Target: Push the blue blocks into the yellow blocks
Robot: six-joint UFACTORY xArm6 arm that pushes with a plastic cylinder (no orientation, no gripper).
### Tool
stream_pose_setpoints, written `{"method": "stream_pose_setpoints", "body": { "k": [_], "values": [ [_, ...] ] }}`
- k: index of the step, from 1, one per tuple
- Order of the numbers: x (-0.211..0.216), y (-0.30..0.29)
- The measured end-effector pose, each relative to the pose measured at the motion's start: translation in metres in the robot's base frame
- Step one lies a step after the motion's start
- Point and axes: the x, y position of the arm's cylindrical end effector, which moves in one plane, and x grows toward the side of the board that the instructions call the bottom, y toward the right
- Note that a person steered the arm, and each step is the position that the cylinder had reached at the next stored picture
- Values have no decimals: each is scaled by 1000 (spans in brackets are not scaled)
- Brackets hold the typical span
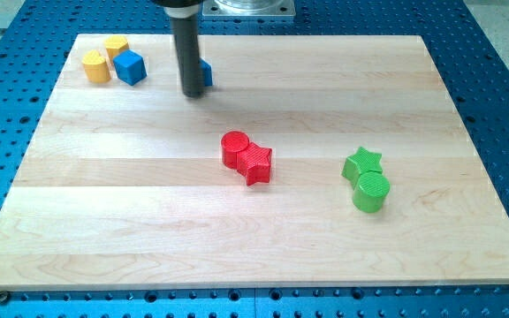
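Observation:
My tip (193, 93) stands at the upper middle-left of the wooden board (254, 238). A blue block (206, 73) is right behind it on its right side, mostly hidden by the rod, so its shape is unclear. A blue cube (130, 67) sits at the top left, touching or almost touching two yellow blocks: a yellow cylinder-like block (96, 66) on its left and a yellow hexagonal block (117, 46) just above. My tip is well to the right of that group.
A red cylinder (234, 147) and a red star (256, 162) touch at the board's middle. A green star (362, 163) and a green cylinder (371, 191) touch at the right. Blue perforated metal (502, 88) surrounds the board.

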Motion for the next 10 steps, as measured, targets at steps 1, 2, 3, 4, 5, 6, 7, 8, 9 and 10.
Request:
{"method": "stream_pose_setpoints", "body": {
  "k": [1,2,3,4,5,6,7,8,9,10],
  "values": [
    [-12,9],
    [5,57],
    [-16,107],
    [-30,68],
    [-32,16],
    [-32,30],
    [-38,29],
    [-50,29],
    [-57,4],
    [-47,-54]
  ]
}}
